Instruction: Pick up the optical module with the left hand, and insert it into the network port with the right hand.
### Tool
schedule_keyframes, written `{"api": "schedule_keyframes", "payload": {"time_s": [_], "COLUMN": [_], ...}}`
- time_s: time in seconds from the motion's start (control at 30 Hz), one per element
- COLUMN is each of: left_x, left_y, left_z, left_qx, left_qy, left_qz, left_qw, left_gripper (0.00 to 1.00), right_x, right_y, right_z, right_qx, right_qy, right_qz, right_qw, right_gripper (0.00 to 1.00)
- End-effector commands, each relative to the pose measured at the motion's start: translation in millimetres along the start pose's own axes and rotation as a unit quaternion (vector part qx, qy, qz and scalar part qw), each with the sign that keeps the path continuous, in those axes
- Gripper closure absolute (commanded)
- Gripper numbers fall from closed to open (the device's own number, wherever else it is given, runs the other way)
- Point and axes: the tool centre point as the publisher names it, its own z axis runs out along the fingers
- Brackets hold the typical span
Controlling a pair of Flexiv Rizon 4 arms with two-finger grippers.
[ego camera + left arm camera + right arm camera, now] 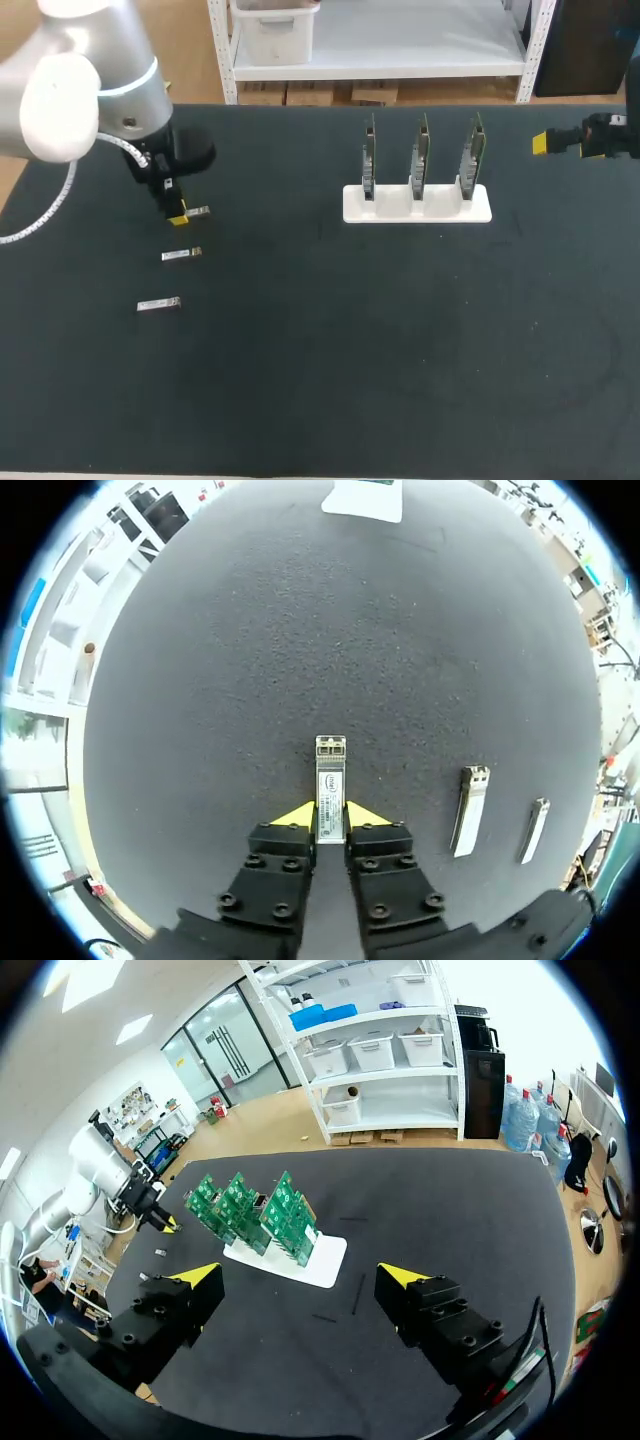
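Observation:
A silver optical module [331, 785] lies on the black mat between the yellow tips of my left gripper [331, 820], and both fingers press its rear end from the two sides. In the head view this module [198, 212] pokes out beside the left gripper [178, 216] at the mat's left. The white rack [417, 203] holding three upright green boards with network ports [420, 155] stands at the back middle. My right gripper [545, 143] hovers at the far right edge. In its own wrist view it [300, 1278] is open and empty, with the boards [255, 1210] ahead.
Two more silver modules [181, 254] [159, 304] lie in a row in front of the held one, beside the left gripper [470, 795] [535, 830]. The black mat [350, 350] covers the table; the rack's white base [300, 1258] sits ahead of the right gripper.

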Motion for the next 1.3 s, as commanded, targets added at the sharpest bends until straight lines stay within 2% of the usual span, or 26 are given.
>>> {"api": "schedule_keyframes", "payload": {"time_s": [0.03, 0.23, 0.37, 0.47, 0.53, 0.6, 0.67, 0.73, 0.83, 0.9, 1.1, 1.3], "left_x": [-0.9, -3.9, -8.9, -14.6, -18.9, -22.9, -27.7, -32.5, -39.9, -46.6, -73.5, -105.0], "left_y": [2.8, 9.7, 22.0, 37.6, 50.5, 58.8, 63.5, 67.2, 70.5, 70.2, 63.4, 54.9], "left_z": [-2, -23, -48, -77, -103, -125, -144, -162, -186, -198, -225, -239], "left_qx": [-0.007, -0.016, -0.028, -0.037, -0.044, -0.063, -0.089, -0.086, -0.080, -0.073, -0.046, -0.014], "left_qy": [-0.010, -0.059, -0.125, -0.193, -0.259, -0.307, -0.343, -0.395, -0.452, -0.482, -0.543, -0.573], "left_qz": [-0.007, -0.056, -0.118, -0.187, -0.242, -0.275, -0.293, -0.312, -0.330, -0.324, -0.250, -0.170], "left_qw": [1.000, 0.997, 0.985, 0.962, 0.934, 0.909, 0.888, 0.860, 0.825, 0.811, 0.800, 0.802], "left_gripper": [1.00, 1.00, 1.00, 1.00, 1.00, 1.00, 1.00, 1.00, 1.00, 1.00, 1.00, 1.00], "right_x": [0, 0, 0, 0, 0, 0, 0, 0, 0, 0, 0, 0], "right_y": [0, 0, 0, 0, 0, 0, 0, 0, 0, 0, 0, 0], "right_z": [0, 0, 0, 0, 0, 0, 0, 0, 0, 0, 0, 0], "right_qx": [0.000, 0.000, 0.000, 0.000, 0.000, 0.000, 0.000, 0.000, 0.000, 0.000, 0.000, 0.000], "right_qy": [0.000, 0.000, 0.000, 0.000, 0.000, 0.000, 0.000, 0.000, 0.000, 0.000, 0.000, 0.000], "right_qz": [0.000, 0.000, 0.000, 0.000, 0.000, 0.000, 0.000, 0.000, 0.000, 0.000, 0.000, 0.000], "right_qw": [1.000, 1.000, 1.000, 1.000, 1.000, 1.000, 1.000, 1.000, 1.000, 1.000, 1.000, 1.000], "right_gripper": [0.00, 0.00, 0.00, 0.00, 0.00, 0.00, 0.00, 0.00, 0.00, 0.00, 0.00, 0.00]}}
